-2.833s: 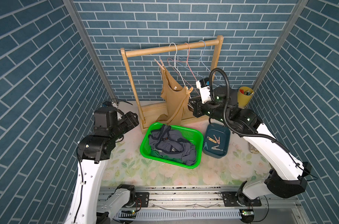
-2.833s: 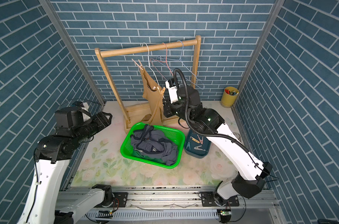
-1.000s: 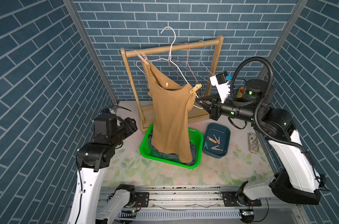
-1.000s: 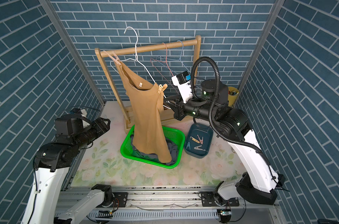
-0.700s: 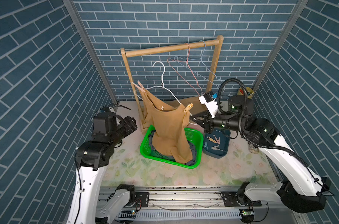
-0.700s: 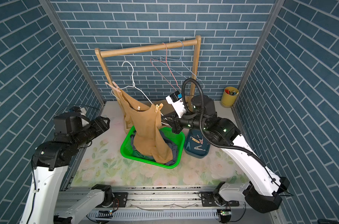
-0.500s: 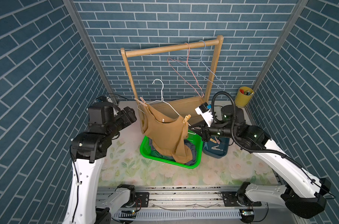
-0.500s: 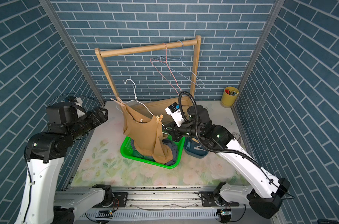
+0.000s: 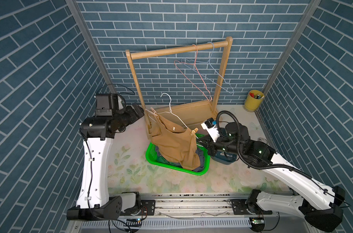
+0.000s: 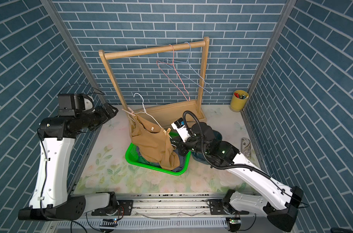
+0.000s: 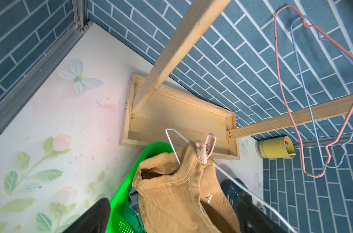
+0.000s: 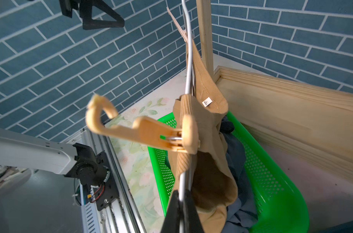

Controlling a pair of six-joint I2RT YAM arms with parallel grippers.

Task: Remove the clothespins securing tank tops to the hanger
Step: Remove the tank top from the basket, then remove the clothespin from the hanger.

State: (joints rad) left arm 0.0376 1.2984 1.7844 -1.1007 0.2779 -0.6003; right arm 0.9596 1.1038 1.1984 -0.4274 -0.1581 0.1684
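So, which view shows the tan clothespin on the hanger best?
The right wrist view: the tan clothespin fills the middle, close and side-on, clamped on the top and hanger. In both top views it is tiny. The left wrist view does not clearly show it.

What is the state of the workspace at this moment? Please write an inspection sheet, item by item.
Surface: floral mat, faint pink stain, no spill.
Job's things: tan tank top on white wire hanger over green basket; pink clothespin and tan-yellow clothespin both clipped on.
Clutter: grey-blue clothing in basket; dark teal tray partly hidden behind right arm; yellow cup; wooden rack with two bare hangers.
Grippers: left gripper open, holding nothing; right gripper shut on the hanger wire.
Cables: black hose loops over right arm.
Surroundings: blue brick walls.
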